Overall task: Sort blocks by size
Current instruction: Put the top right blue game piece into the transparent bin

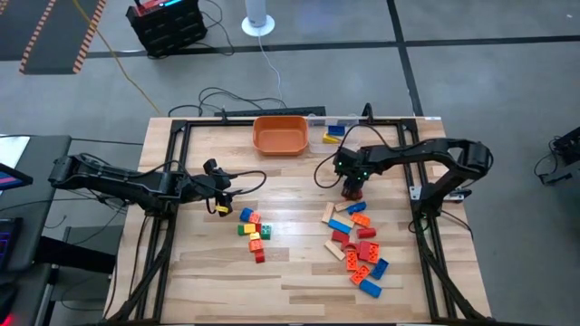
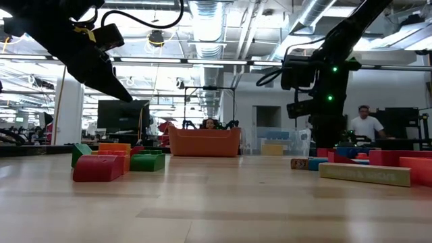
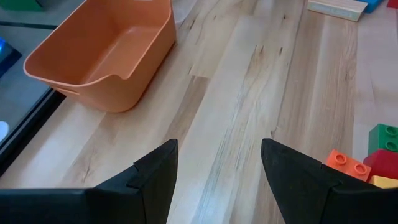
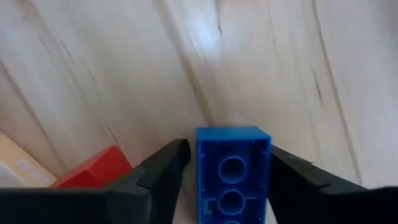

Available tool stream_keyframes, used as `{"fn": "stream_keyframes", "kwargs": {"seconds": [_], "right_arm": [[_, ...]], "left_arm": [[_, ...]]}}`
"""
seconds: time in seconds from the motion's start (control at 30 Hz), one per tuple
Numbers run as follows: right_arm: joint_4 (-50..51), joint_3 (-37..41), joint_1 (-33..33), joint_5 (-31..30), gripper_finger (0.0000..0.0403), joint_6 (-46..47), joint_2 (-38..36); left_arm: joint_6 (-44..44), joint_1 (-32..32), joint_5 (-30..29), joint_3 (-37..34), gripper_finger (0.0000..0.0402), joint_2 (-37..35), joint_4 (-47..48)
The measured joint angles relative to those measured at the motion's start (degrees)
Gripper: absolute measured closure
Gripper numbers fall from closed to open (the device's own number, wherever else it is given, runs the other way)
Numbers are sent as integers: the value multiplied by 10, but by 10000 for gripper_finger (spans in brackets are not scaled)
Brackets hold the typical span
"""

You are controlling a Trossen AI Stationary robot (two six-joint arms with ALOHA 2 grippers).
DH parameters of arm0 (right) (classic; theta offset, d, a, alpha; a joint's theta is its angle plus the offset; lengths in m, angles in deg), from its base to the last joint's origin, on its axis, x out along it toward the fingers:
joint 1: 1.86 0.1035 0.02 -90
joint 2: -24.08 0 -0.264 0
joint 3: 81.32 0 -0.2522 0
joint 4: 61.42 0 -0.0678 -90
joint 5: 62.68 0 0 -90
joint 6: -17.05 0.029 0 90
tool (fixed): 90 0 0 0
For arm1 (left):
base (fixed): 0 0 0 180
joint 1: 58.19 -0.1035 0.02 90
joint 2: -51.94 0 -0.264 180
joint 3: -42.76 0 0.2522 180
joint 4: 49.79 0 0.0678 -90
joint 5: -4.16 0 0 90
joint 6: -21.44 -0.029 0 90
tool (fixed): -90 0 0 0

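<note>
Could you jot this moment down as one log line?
right end effector: around blue block, grip unconfirmed | left end effector: open, empty, near small pile

You can see an orange bowl [image 1: 280,135] on the wooden table [image 1: 299,272], near the far edge, about the middle. Just beside it, toward the far right corner, sits a clear box [image 1: 337,133] with small things inside. Past the table, a person in a white shirt [image 2: 365,125] is far back in the room. A white fan base [image 1: 258,22] stands on the grey floor.
</note>
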Motion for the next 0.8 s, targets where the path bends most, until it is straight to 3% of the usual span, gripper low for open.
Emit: {"fn": "stream_keyframes", "kwargs": {"seconds": [0.13,0.43,0.53,0.67,0.8], "right_arm": [[1,-26,-3,-2,244,-23,-26],[-10,-157,-58,-7,243,-114,-51],[-23,-197,-89,-20,222,-158,-42],[-42,-217,-133,-20,208,-231,-35],[-46,-218,-160,-19,222,-274,-18]], "left_arm": [[-1,0,0,0,177,0,0],[0,0,0,0,177,0,1],[0,0,0,0,177,0,-1],[0,0,1,0,177,0,2],[-1,0,1,-4,177,0,-4]]}}
